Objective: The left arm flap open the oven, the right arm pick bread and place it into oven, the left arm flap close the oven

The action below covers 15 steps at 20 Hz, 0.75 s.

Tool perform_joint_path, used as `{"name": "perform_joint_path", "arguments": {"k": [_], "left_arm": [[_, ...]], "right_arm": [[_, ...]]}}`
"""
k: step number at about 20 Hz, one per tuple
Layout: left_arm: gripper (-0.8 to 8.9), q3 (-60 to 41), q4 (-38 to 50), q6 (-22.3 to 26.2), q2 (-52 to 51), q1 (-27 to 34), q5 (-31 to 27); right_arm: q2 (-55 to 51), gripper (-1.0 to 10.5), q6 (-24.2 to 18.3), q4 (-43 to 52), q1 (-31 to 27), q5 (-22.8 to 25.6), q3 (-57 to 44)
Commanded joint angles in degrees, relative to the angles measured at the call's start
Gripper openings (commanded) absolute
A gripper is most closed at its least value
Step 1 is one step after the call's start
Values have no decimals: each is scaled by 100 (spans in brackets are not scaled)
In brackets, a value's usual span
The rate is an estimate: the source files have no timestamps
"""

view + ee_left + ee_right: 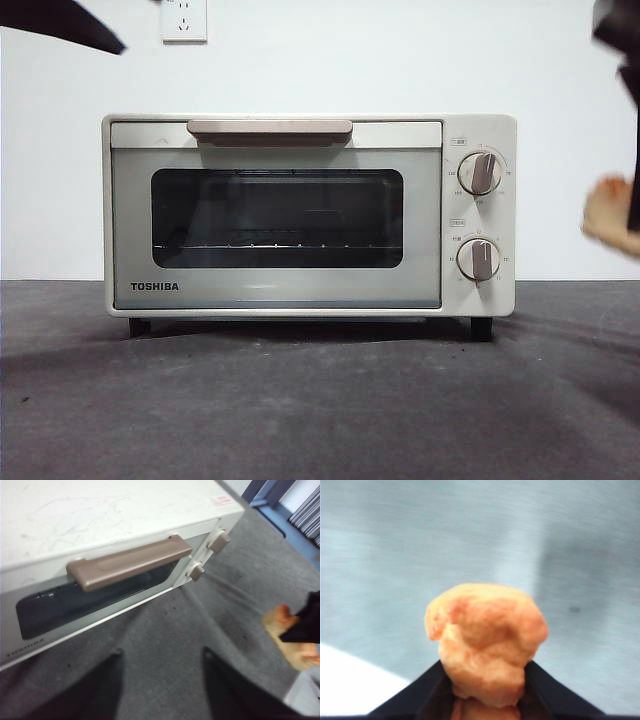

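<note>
A cream-white Toshiba toaster oven (308, 215) stands on a dark grey bench (320, 400), facing the front camera, with its dark glass door (277, 218) fully shut and upright. Its beige bar handle (269, 129) runs along the top of the door, and two round knobs (480, 173) sit one above the other on the panel beside the door. A wire rack shows through the glass and nothing lies on it. The left tool (162, 685) hangs above the bench in front of the oven, its two black jaws set wide apart and holding nothing; it is near the handle but not touching it. The right tool (487, 692) is closed around the bread (487, 642), a lumpy golden-orange loaf, and holds it in the air off to the knob side of the oven, clear of it, at the edge of the front view. Judging from this, the bread is already picked up, but the door is not yet open, so opening it, placing the bread on the rack and closing the door all remain to be done.
</note>
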Motion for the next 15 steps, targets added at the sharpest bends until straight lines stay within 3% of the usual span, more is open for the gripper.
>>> {"name": "perform_joint_path", "arguments": {"k": [1, 8, 15], "left_arm": [[82, 566, -57, 424, 566, -37, 11], [16, 1891, -111, 1786, 2203, -358, -697], [16, 2074, -33, 2015, 2811, -444, -804]], "right_arm": [[-461, 144, -42, 17, 28, -334, 79], [-1620, 144, -37, 26, 26, -492, 79], [-1825, 144, 50, 55, 28, -492, 79]]}}
